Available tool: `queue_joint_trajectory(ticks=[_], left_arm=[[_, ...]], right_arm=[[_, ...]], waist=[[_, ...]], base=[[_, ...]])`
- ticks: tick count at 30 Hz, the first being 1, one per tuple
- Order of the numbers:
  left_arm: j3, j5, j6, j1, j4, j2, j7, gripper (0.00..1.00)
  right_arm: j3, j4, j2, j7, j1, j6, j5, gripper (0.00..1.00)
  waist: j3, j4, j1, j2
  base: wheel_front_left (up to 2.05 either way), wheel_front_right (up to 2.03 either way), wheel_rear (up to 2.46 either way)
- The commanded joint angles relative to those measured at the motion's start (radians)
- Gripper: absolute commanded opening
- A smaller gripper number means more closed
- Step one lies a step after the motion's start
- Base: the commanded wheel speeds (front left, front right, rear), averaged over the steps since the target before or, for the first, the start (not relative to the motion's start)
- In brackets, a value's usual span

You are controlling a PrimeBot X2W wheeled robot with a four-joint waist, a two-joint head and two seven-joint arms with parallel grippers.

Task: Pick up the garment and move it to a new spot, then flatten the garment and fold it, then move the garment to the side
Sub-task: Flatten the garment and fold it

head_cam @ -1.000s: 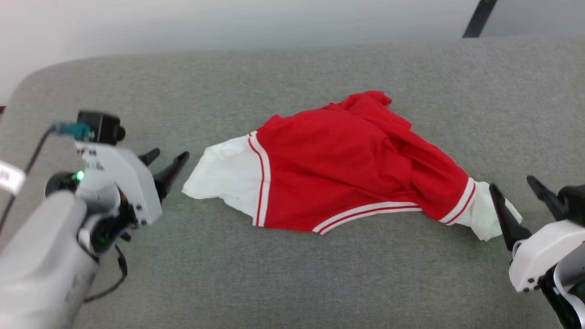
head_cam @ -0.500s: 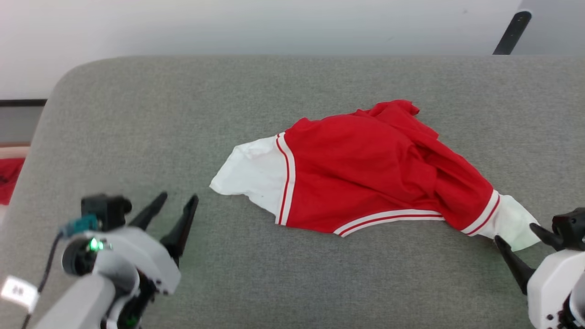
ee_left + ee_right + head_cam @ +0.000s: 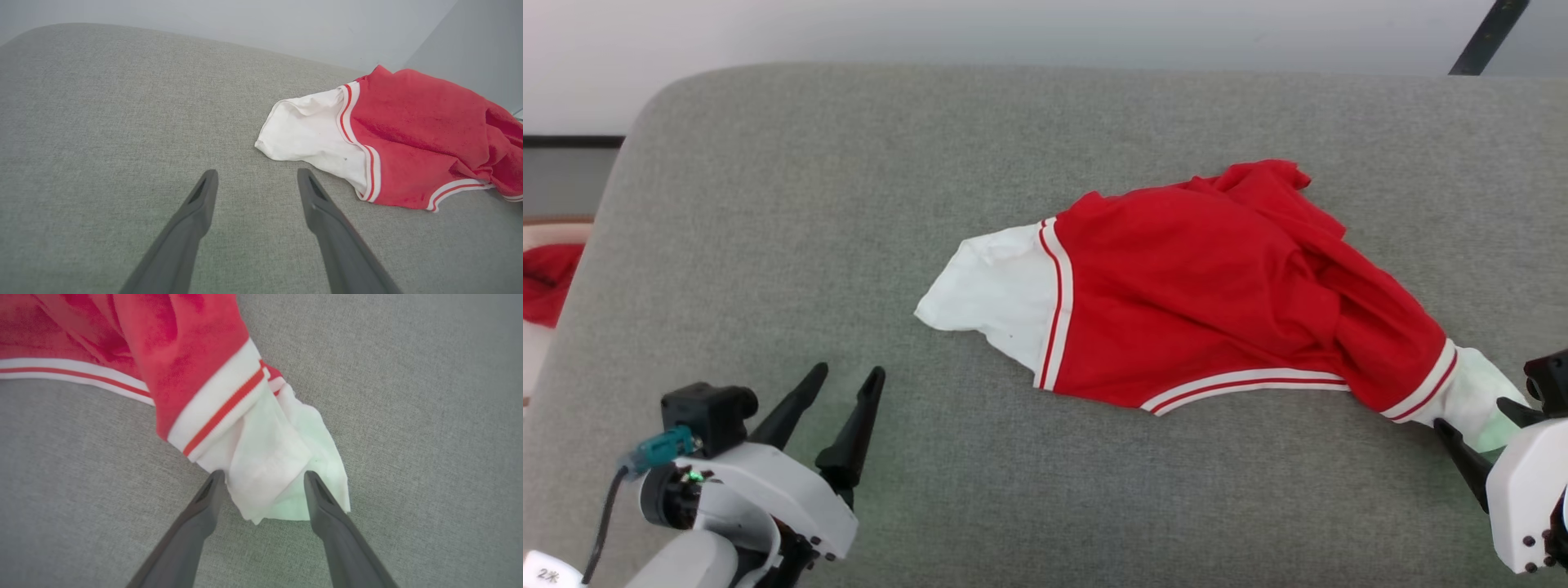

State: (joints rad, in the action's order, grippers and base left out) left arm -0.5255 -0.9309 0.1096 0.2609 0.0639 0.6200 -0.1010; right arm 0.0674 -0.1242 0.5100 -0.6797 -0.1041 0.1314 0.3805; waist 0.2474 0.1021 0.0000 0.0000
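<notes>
Two grippers, state: both stand wide open and empty; nothing is held.
Garment: a crumpled red jersey-style shirt with white sleeves and red-and-white striped trim [image 3: 1209, 302]. It lies slack on a grey woven fabric cushion [image 3: 768, 204], which extends past the garment on every side.
Right gripper [image 3: 263, 473]: the jaws straddle the end of the garment's right-hand white sleeve [image 3: 265, 457]. The bunched cloth sits between them; whether the cloth touches the pads cannot be told.
Left gripper [image 3: 848, 371]: it is on the near side of the garment's left-hand white sleeve [image 3: 992, 290], apart from it and over bare cushion. It is aimed to the left of that sleeve's tip.
Step in hand (judged): taking hold for the pick-up. No part of the garment is lifted yet.
Right-side procedure: push slightly deeper onto the sleeve before closing, so the grip takes all bunched layers rather than the loose outer edge alone.
Left-side procedure: turn toward the garment and close the gap to the left-hand sleeve. Come in low, slide one finger under the sleeve's edge, and close near the striped trim, where the cloth is firmer.
Lift: raise both sides together and level. An uneven lift will probably twist the folds heaped along the garment's far side.
Caution: a plain red cloth [image 3: 547, 282] lies well to the garment's left, beyond the cushion's edge. It is not the workpiece.
</notes>
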Motion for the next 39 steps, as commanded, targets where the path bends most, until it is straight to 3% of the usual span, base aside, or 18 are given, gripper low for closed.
queue_joint_trajectory(ticks=[1,3,4,5,7,8,9,17,23,32,39], left_arm=[[-0.002,0.009,0.007,-0.009,-0.009,-0.002,-0.008,1.00],[-0.003,0.010,0.013,-0.014,-0.020,-0.005,-0.012,1.00],[-0.004,0.011,0.013,-0.015,-0.025,-0.006,-0.012,1.00],[-0.004,0.011,0.015,-0.017,-0.029,-0.006,-0.012,1.00],[-0.003,0.006,0.017,-0.023,-0.033,-0.005,-0.014,1.00],[-0.003,0.006,0.017,-0.023,-0.033,-0.005,-0.014,1.00],[-0.002,0.004,0.019,-0.024,-0.035,-0.004,-0.015,1.00],[-0.002,-0.009,0.022,-0.041,-0.052,-0.008,-0.017,1.00],[0.000,-0.009,0.022,-0.026,-0.070,-0.009,-0.016,1.00],[-0.006,-0.002,0.002,0.029,-0.067,-0.028,-0.017,1.00],[-0.009,0.001,-0.015,0.063,-0.041,-0.047,-0.030,1.00]], right_arm=[[0.007,0.013,0.009,-0.004,-0.013,-0.001,0.006,1.00],[0.008,0.033,0.008,-0.001,-0.029,-0.001,0.011,1.00],[0.016,0.041,0.018,0.002,-0.036,-0.001,0.006,0.91],[0.018,0.047,0.022,0.006,-0.039,-0.001,0.004,0.57],[0.017,0.058,0.014,0.014,-0.047,-0.001,0.019,0.07],[0.017,0.058,0.014,0.014,-0.047,-0.001,0.019,0.07],[0.018,0.060,0.015,0.016,-0.052,-0.001,0.022,0.00],[-0.017,0.040,0.003,0.071,-0.106,-0.001,0.039,0.00],[-0.095,0.080,-0.038,0.108,-0.249,-0.001,0.040,0.00],[-0.171,0.359,-0.075,0.142,-0.513,-0.001,0.032,0.00],[-0.180,0.590,-0.090,0.223,-0.642,-0.002,-0.058,0.00]], waist=[[0.011,0.009,0.0000,0.0000],[0.018,0.015,0.0000,0.0000],[0.022,0.018,0.0000,0.0000],[0.024,0.020,0.0000,0.0000],[0.028,0.022,0.0000,0.0000],[0.028,0.022,0.0000,0.0000],[0.029,0.022,0.0000,0.0000],[0.038,0.011,0.0000,0.0000],[0.069,0.003,0.0000,0.0000],[0.151,0.033,0.0000,0.0000],[0.188,0.061,0.0000,0.0000]], base=[[0.00,0.00,0.00],[0.00,0.00,0.00],[0.00,0.00,0.00],[0.00,0.00,0.00],[0.00,0.00,0.00],[0.00,0.00,0.00],[0.00,0.00,0.00],[0.00,0.00,0.00],[0.00,0.00,0.00],[0.00,0.00,0.00],[0.00,0.00,0.00]])
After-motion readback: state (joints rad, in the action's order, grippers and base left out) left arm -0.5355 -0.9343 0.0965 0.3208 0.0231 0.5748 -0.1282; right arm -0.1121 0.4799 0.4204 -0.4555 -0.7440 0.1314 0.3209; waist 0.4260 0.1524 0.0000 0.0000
